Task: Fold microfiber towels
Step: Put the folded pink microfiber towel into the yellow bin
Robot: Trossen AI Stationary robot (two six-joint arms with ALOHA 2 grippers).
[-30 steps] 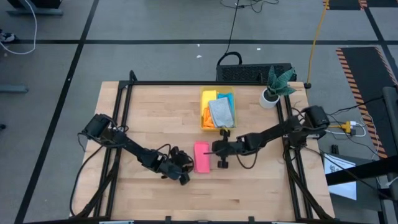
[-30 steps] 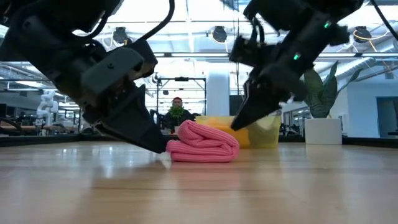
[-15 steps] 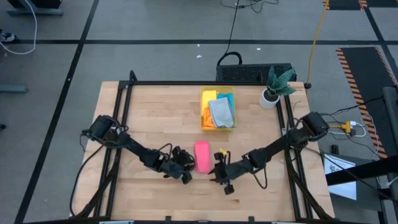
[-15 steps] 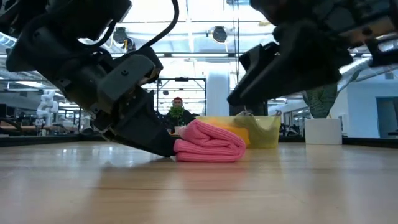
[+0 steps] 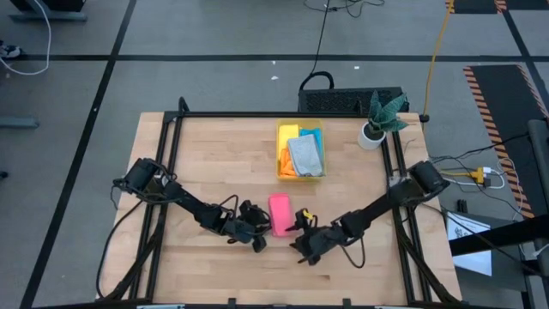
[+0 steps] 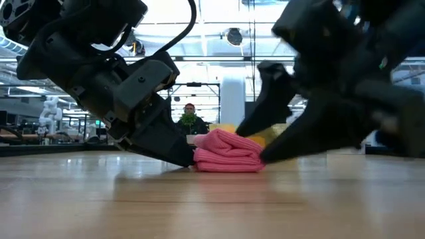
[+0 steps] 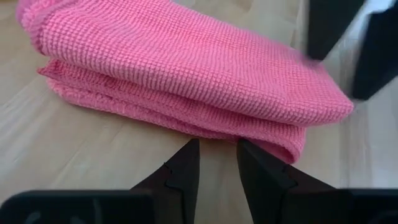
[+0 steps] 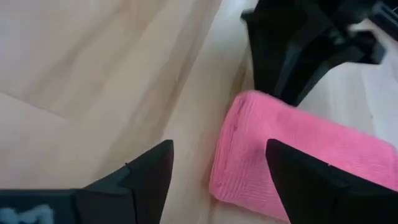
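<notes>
pink towel (image 5: 279,215) lay folded on worktop (image 5: 214,154) | left tool (image 5: 257,238) part-open, empty, bracing its edge | right tool (image 5: 302,245) spread wide, poised to square the fold

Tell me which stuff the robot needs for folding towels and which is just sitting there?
Needed: pink towel, folded on the table; grey, yellow, blue and orange towels in the bin; left gripper; right gripper.

Just there: yellow bin, potted plant.
</notes>
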